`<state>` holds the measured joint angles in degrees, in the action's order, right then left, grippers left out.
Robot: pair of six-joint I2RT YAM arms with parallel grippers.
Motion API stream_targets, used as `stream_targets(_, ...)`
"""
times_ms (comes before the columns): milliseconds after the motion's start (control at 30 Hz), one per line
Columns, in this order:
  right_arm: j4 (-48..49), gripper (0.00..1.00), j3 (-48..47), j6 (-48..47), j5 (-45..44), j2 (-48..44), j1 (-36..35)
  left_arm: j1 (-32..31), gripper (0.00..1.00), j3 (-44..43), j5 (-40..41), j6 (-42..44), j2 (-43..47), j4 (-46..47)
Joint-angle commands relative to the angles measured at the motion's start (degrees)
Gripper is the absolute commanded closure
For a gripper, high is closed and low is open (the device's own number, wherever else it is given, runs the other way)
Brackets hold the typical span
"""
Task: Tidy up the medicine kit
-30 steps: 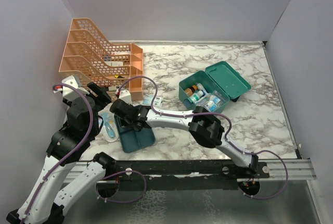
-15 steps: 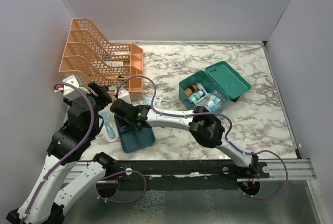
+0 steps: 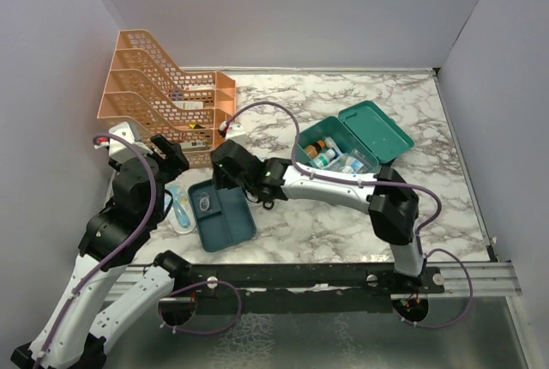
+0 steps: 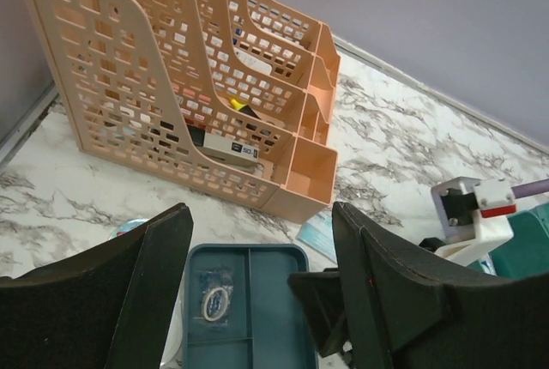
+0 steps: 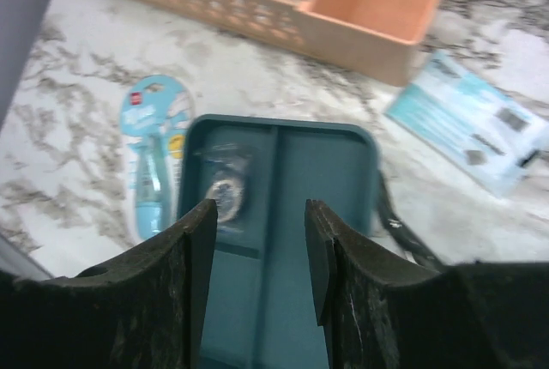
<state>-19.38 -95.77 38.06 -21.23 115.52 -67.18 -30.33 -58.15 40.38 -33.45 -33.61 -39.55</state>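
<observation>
Medicine kit [image 3: 376, 130] lies open; right arm [image 3: 326, 184] stretches left toward tray [image 3: 232, 225].

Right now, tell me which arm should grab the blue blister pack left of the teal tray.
Left, probably. The left fingers hang open high above the blister pack, on its side of the tray; the right fingers, also open, sit over the tray, that arm stretched far across.

Print shows on several items beneath my wrist cameras, none of it legible: a small red mark and lettering on the pale blue blister pack [image 5: 154, 142], dark blocks on the light blue packet [image 5: 467, 120], a label on the white box [image 4: 230, 148] in the orange mesh file rack [image 4: 129, 86], and bottle labels in the medicine kit [image 3: 376, 131].
</observation>
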Motion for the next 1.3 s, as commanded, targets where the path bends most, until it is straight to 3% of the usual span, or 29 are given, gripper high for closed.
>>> stream_targets(0,0.1,0.54,6.3,-1.2,-5.9,-3.4,2.9,0.2,0.3,2.3,-4.1,-1.3,0.4,-0.3)
stream_targets(100,-1.2,0.53,8.0,-3.7,-8.0,-3.5,4.7,0.3,0.3,3.8,-5.1,-2.2,0.4,-0.3)
stream_targets(233,0.6,0.48,8.6,-15.7,-7.5,-1.4,6.7,0.3,0.29,5.6,-5.9,-2.7,0.8,0.7)
stream_targets(467,1.4,0.48,4.7,-27.6,4.4,4.2,9.6,0.2,0.29,7.3,-9.2,-1.8,0.3,2.4)
stream_targets(867,-0.6,0.51,-2.7,-28.1,5.4,12.1,11.8,0.2,0.29,9.7,-13.1,-2.5,-0.3,3.5)
stream_targets(1100,-0.2,0.53,-1.6,-28.9,9.6,13.6,14.2,0.2,0.29,9.8,-13.4,-2.3,-1.2,3.5)
stream_targets(1267,-1.4,0.61,0.4,-27.9,11.8,13.3,14.6,0.3,0.29,10.0,-13.6,-2.3,-1.9,3.7)
